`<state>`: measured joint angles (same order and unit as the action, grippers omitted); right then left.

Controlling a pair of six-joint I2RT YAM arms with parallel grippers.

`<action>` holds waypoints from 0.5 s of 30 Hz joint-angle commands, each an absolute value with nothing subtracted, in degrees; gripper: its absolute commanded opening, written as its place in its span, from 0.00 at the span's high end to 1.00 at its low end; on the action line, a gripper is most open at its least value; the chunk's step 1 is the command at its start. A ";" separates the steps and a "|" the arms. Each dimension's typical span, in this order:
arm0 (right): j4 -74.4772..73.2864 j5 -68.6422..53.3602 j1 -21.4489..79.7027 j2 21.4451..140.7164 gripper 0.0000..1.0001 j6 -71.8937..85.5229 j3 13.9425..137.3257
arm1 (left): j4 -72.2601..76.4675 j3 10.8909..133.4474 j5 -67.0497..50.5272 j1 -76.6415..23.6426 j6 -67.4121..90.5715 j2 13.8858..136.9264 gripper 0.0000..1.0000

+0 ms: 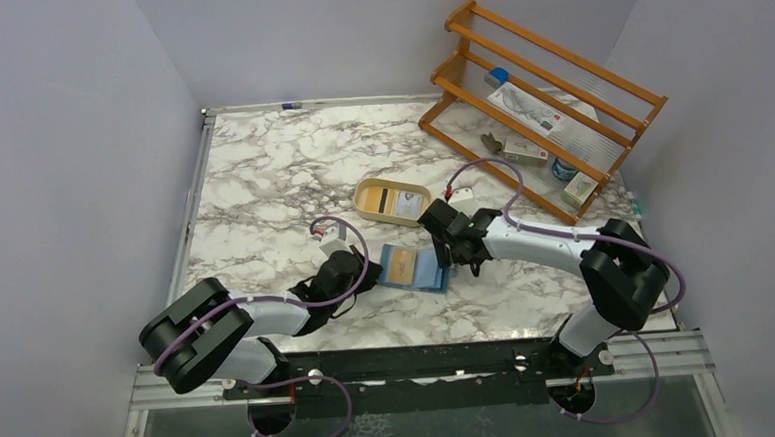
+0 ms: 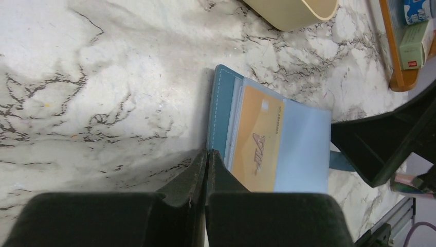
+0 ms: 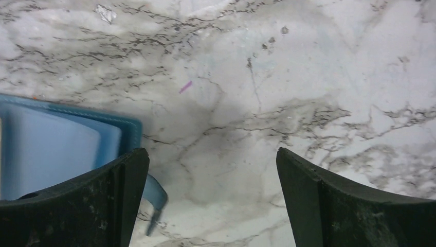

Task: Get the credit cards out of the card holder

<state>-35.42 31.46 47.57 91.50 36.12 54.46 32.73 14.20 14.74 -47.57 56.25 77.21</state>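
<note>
One card holder (image 2: pixel 306 149), L hand (image 2: pixel 206 153) at edge, R hand (image 3: pixel 212 154) spread

Lab booth: plain walls (image 1: pixel 59 146), marble tabletop (image 1: pixel 262 185)

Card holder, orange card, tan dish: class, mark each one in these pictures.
card holder (image 2: pixel 220 113), left wrist view, teal cover's left edge.
orange card (image 2: pixel 257 139), left wrist view, middle of its face.
tan dish (image 2: pixel 288 13), left wrist view, outer wall.
</note>
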 commanded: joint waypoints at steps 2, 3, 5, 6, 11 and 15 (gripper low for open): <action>-42.12 35.33 47.59 85.19 0.00 34.00 57.45 | 30.76 15.64 19.09 -47.18 56.76 78.25 1.00; -39.98 34.04 47.63 82.98 0.00 32.95 57.13 | 30.81 15.64 19.22 -47.18 57.05 78.31 1.00; -31.32 27.28 47.56 76.83 0.00 28.68 54.64 | 30.76 15.64 19.33 -47.17 57.52 78.22 1.00; -26.10 23.17 47.53 73.24 0.00 26.77 52.52 | 30.76 15.64 19.41 -47.18 57.76 77.96 1.00; -7.66 6.31 47.12 66.53 0.00 23.42 47.47 | 30.76 14.84 19.98 -47.20 58.89 75.84 1.00; 1.21 -4.17 47.11 72.89 0.00 26.13 46.97 | 30.76 14.16 20.55 -47.13 59.92 74.84 1.00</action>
<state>-12.73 11.35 47.40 66.78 26.09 48.86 31.03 14.57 17.69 -47.42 58.26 76.66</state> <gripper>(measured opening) 0.998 0.006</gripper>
